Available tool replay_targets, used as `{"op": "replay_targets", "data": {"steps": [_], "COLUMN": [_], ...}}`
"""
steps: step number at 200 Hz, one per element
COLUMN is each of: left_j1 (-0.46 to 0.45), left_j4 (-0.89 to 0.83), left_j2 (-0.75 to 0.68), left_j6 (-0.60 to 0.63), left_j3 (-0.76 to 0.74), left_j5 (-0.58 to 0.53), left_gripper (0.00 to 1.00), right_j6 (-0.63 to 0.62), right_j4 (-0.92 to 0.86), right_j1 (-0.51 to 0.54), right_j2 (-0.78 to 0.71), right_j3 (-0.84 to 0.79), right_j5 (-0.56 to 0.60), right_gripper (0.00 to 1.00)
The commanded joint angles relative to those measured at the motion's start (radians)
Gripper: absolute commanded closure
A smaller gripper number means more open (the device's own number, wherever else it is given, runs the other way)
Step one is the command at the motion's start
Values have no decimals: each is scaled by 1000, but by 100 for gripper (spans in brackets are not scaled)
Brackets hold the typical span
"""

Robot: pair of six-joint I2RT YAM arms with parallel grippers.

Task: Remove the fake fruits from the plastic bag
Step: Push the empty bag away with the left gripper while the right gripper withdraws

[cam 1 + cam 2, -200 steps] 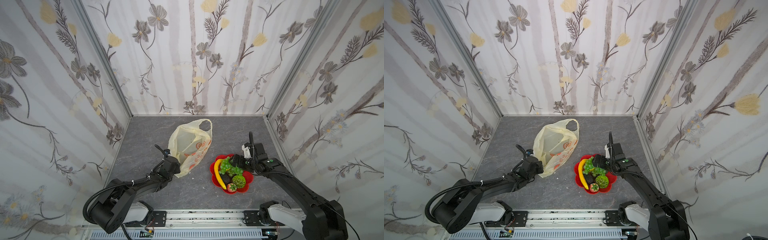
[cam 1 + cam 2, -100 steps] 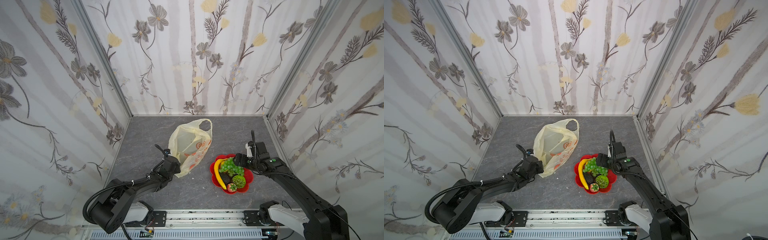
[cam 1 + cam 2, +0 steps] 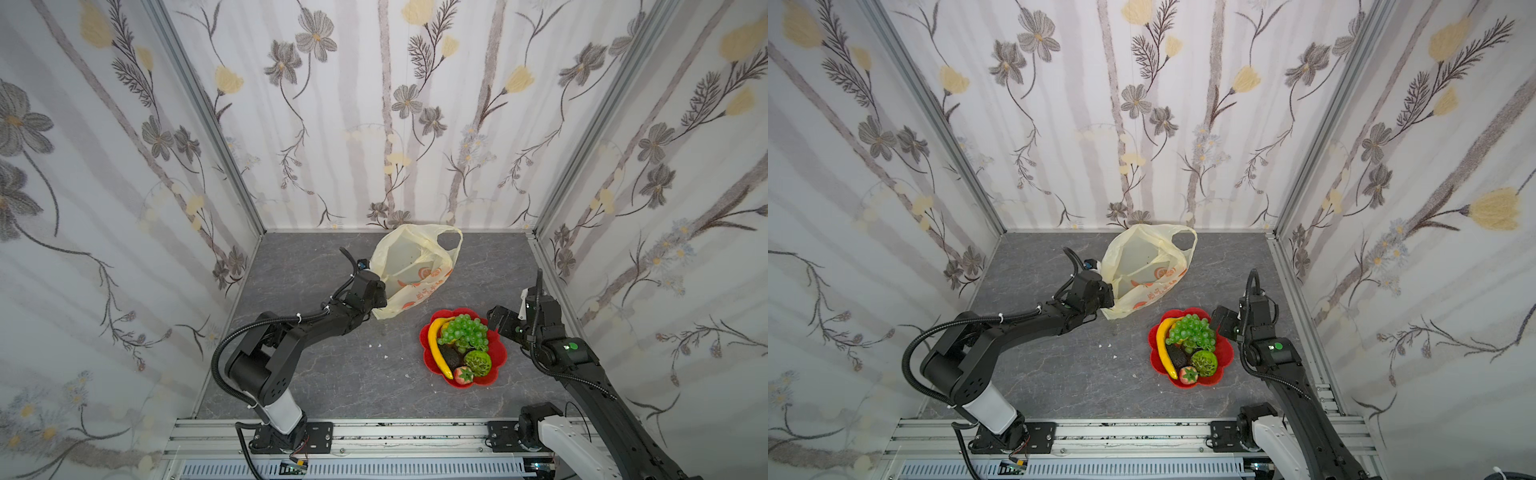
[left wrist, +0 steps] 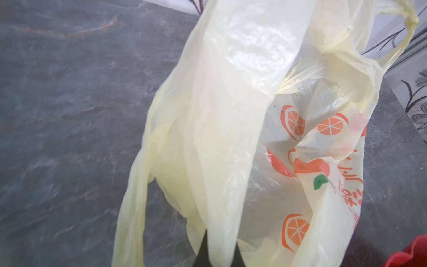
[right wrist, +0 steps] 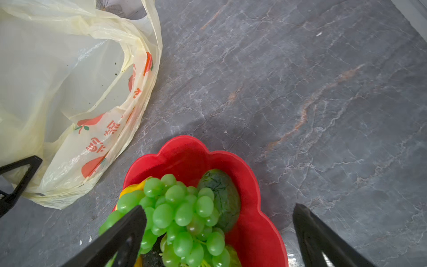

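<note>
Plastic bag (image 4: 231, 92) film is pinched between the clenched jaws of the left gripper (image 4: 218, 253), as is seen in the left wrist view; the pinch is made at the bag's near left edge; the bag is puffed up from there with its mouth gaping, and one loop handle (image 3: 451, 241) is raised at its far right; orange-slice prints and orange lettering are shown on its right wall; the bag is set at the far middle of the grey stone-patterned tabletop (image 3: 332, 365).

At the right, the right gripper (image 5: 219, 207) is held released, its jaws spread wide with nothing gripped; it is placed just beside the far right rim of the red flower-shaped plate (image 3: 500, 351); whether a finger touches the grapes cannot be told.

On that plate, near and right of the bag, the fake fruits are heaped: the green grape bunch (image 3: 463, 332) at the far side, the yellow banana (image 3: 435, 349) along the left rim, the dark avocado (image 3: 451, 357) in the middle, the bumpy green ball (image 3: 478, 362) to the right, and the red strawberry (image 3: 463, 375) nearest.
</note>
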Motion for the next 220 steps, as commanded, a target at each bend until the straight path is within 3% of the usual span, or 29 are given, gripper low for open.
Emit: {"op": "replay_targets", "data": {"steps": [1,35,50,64,95,107,142,191,220], "left_j1": [15,49,60,67,68,68,71,77,82], "left_j4": [-84,-203,-247,-296,-356,-376,-391,-363,-280], "left_j2": [96,256,308,339,326,303,202,34,-109], "left_j6": [90,152,167,163,143,127,59,-30,-61], "left_j3": [138,400,492,561,620,617,528,346,158], "left_j5": [16,11,0,-7,18,23,29,-1,-38], "left_gripper": [100,97,84,65,41,32,19,15,12], "right_j6": [110,170,192,217,276,302,340,364,389], "right_j4": [37,88,131,171,261,298,339,403,466], "right_j1": [-38,-154,-195,-212,-214,-214,-212,-171,-100], "right_j2": [-71,-183,-201,-200,-207,-220,-250,-230,-177], "right_j3": [-69,-200,-250,-286,-353,-378,-412,-431,-432], "right_j5": [8,-120,-197,-251,-337,-369,-395,-411,-389], "right_gripper": [0,0,0,0,0,0,0,0,0]}}
